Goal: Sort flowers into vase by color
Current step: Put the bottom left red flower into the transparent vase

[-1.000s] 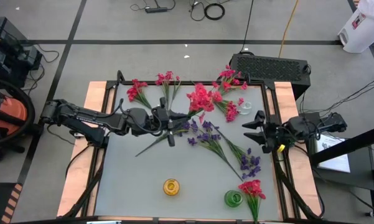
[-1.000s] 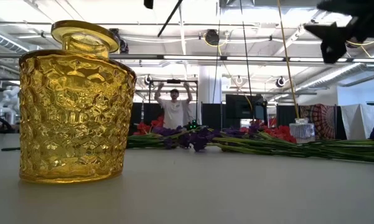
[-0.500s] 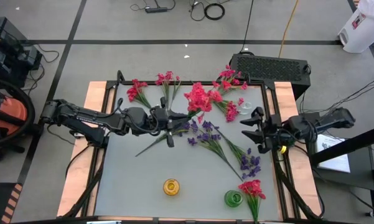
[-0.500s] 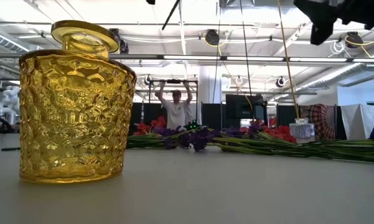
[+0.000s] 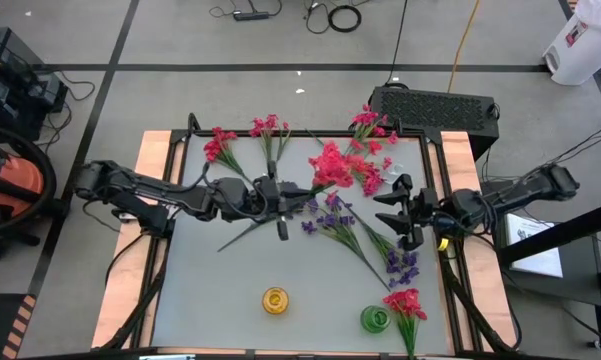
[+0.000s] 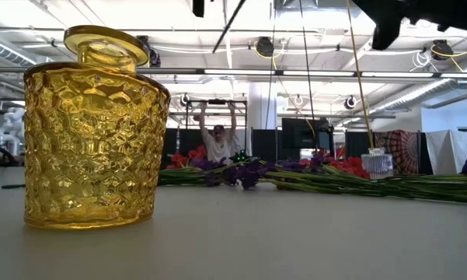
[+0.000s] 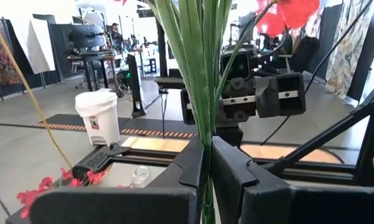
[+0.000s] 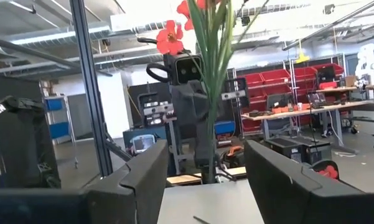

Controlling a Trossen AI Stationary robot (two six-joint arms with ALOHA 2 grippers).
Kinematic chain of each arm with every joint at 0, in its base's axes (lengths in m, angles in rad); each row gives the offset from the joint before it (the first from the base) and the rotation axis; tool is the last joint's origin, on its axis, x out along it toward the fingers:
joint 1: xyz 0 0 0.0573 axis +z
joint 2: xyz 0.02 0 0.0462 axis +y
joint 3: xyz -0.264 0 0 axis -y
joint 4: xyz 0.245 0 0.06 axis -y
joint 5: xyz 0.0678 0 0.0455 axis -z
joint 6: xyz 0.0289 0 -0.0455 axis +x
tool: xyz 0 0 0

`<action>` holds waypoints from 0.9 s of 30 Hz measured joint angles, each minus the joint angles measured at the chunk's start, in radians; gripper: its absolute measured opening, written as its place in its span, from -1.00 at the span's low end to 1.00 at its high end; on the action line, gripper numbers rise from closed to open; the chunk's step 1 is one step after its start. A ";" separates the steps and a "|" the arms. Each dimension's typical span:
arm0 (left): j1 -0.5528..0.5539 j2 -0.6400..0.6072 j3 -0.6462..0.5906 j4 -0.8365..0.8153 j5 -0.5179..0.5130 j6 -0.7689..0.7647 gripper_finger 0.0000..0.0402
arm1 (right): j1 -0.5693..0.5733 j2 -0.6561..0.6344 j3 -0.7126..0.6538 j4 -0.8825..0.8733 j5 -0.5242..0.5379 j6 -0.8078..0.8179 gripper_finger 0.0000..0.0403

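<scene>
My left gripper (image 5: pixel 282 190) is over the middle of the table, shut on a red flower sprig (image 5: pixel 335 165) with a bundle of green stems (image 7: pixel 202 74). My right gripper (image 5: pixel 392 210) is open, to the right of the sprig and facing it. In the right wrist view the sprig (image 8: pixel 206 56) stands beyond my open fingers (image 8: pixel 202 180). Purple flowers (image 5: pixel 355 225) and pink and red flowers (image 5: pixel 270 130) lie flat on the table. A yellow vase (image 5: pixel 275 300) stands near the table's near edge. Beside it, a green vase (image 5: pixel 375 318) stands empty next to red flowers (image 5: pixel 405 303). My left gripper pinches the red sprig's green stems (image 7: pixel 205 163) between its two fingers. The fingers lie level, pointing toward the table's right, across the stems. The sprig stands roughly upright in the hold, with red blossoms (image 7: pixel 286 12) above and the stems running on below the fingers.
A clear glass vase (image 6: pixel 377 163) stands at the far right of the table. Bare grey table lies between the flowers and the two vases near the front. In the low view the yellow vase (image 6: pixel 93 132) stands large at the left. A person (image 6: pixel 216 136) stands in the room behind.
My left gripper has carried the red sprig a little toward the table's right, and its blossoms have shifted with it. My right gripper has moved toward the table's left, closer to the held sprig, and has stayed open.
</scene>
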 joint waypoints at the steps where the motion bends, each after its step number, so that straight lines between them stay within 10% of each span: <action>1: 0.000 0.008 0.000 0.009 0.000 0.000 -0.86 | 0.000 0.016 0.015 0.000 0.000 -0.005 0.01; 27: -0.004 0.087 0.000 0.113 0.122 -0.028 -0.86 | 0.000 0.405 0.319 -0.020 0.012 -0.101 0.01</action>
